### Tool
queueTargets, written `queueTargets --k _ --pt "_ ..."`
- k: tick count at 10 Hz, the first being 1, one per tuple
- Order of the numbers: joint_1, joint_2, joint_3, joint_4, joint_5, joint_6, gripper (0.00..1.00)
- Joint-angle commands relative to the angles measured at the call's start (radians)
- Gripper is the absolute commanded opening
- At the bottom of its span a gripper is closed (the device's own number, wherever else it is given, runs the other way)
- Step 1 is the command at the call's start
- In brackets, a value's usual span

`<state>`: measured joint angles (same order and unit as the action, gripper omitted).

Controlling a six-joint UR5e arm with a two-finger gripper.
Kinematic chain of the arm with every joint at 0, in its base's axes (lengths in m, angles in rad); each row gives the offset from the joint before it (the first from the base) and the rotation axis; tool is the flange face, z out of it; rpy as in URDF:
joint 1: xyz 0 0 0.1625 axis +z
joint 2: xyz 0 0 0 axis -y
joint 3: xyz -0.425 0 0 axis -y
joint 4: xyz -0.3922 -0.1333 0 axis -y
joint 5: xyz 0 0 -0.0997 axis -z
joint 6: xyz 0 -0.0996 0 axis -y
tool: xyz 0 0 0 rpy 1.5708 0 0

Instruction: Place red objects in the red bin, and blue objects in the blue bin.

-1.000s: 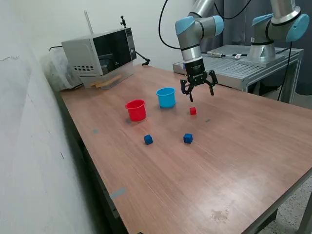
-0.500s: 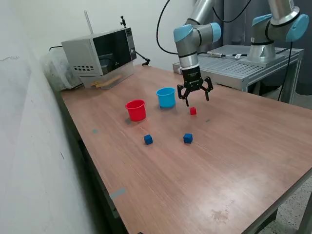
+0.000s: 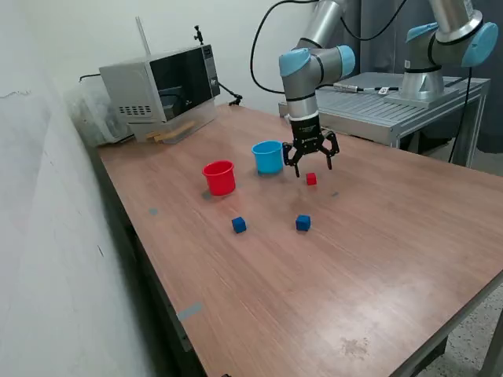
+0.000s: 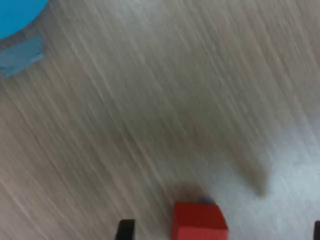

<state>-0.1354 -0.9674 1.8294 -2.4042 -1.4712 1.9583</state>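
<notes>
One small red cube (image 3: 311,179) lies on the wooden table (image 3: 377,259), and the wrist view shows it close up (image 4: 199,221). My gripper (image 3: 312,166) hangs open just above that cube, fingers spread to either side. The red cup (image 3: 219,177) stands toward the exterior view's left, with the light blue cup (image 3: 268,156) beside it; a piece of the blue cup's rim (image 4: 17,14) shows in the wrist view. Two dark blue cubes (image 3: 239,225) (image 3: 302,223) rest nearer the front of the table.
A microwave (image 3: 161,82) sits at the table's back corner. A second robot arm (image 3: 448,47) stands on a metal platform (image 3: 393,106) behind the table. A wall runs along the exterior view's left.
My gripper has come down and shifted slightly toward the exterior view's left, ending low over the red cube. It stays open. The cubes and cups have not moved.
</notes>
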Motion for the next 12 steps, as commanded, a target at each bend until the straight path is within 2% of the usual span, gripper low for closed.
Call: queueTargets --k 1,6,9,10,11,12 --pt "0.002 0.019 -0.018 -0.012 0.003 0.033 0.0" --pt "-0.007 0.019 -0.025 -0.012 0.003 0.033 0.0" --pt "-0.009 0.019 -0.027 -0.012 -0.011 0.037 0.0" --pt "-0.009 0.01 -0.027 -0.01 -0.032 0.043 0.0" --pt "-0.009 -0.014 -0.028 -0.01 -0.032 0.069 0.0" --pt "-0.01 -0.043 -0.089 0.003 -0.031 0.12 0.0"
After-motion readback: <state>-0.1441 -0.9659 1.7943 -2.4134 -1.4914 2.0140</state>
